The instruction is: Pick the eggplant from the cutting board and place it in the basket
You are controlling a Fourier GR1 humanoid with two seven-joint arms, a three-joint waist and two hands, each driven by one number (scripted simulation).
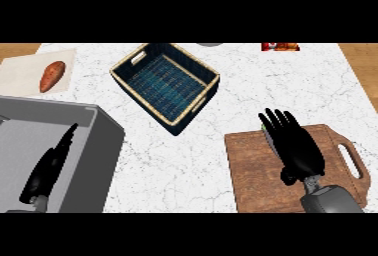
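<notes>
A white marbled counter is filling most of the head view, seen from steeply above. At about four o'clock a brown wooden cutting board with a handle slot on its right side is lying flat. The right hand is hovering over the board with its fingers stretched straight toward eleven o'clock, open and gripping nothing. The eggplant is almost wholly hidden beneath those fingers; only a sliver of green is peeking out by the fingertips at the board's far edge. At about twelve o'clock a dark blue basket with a pale woven rim is sitting turned at an angle, well apart from the board. At ten o'clock a sweet potato is resting on a pale mat. At eight o'clock a grey open box is taking up the corner, and the left hand is showing over it, fingers straight and pointing toward one o'clock, holding nothing.
</notes>
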